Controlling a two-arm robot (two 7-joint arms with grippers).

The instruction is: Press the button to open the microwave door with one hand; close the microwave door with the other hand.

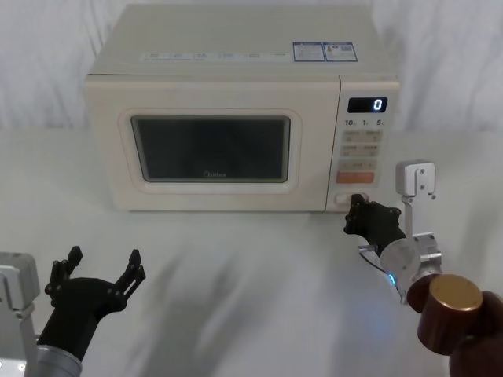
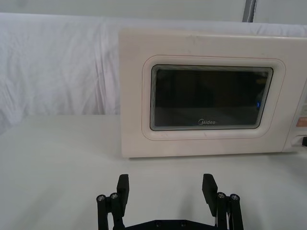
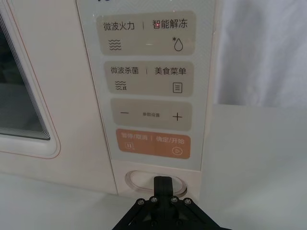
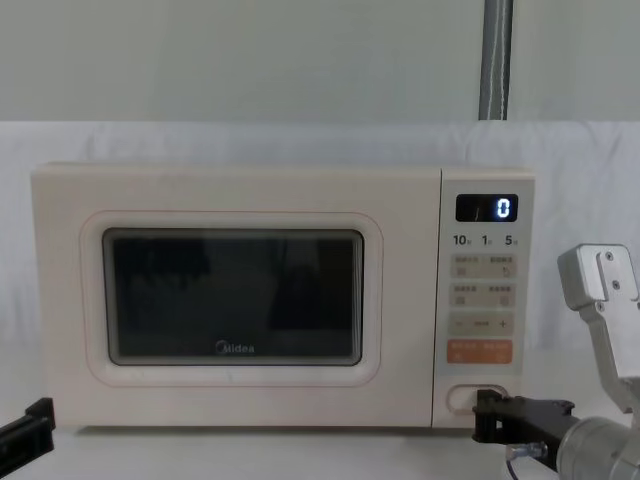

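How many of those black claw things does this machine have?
2. The left gripper hovers low over the table before the microwave door, fingers apart. The right gripper is at the button under the control panel.

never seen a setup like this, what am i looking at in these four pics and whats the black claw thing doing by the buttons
It is a two-armed robot facing a cream microwave on a white table. Each arm ends in a black gripper with two fingers.

One picture comes from a camera on the robot's head, looking down. One comes from its chest, looking level across the table. The other two come from cameras on the wrists.

The right gripper has its fingers together and its tip at the button, the wide oval key at the bottom of the control panel, which opens the door. Whether it is pressing yet is unclear.

The left gripper hovers low over the table in front of the microwave door, fingers spread, holding nothing. The door is shut, and the display reads 0.
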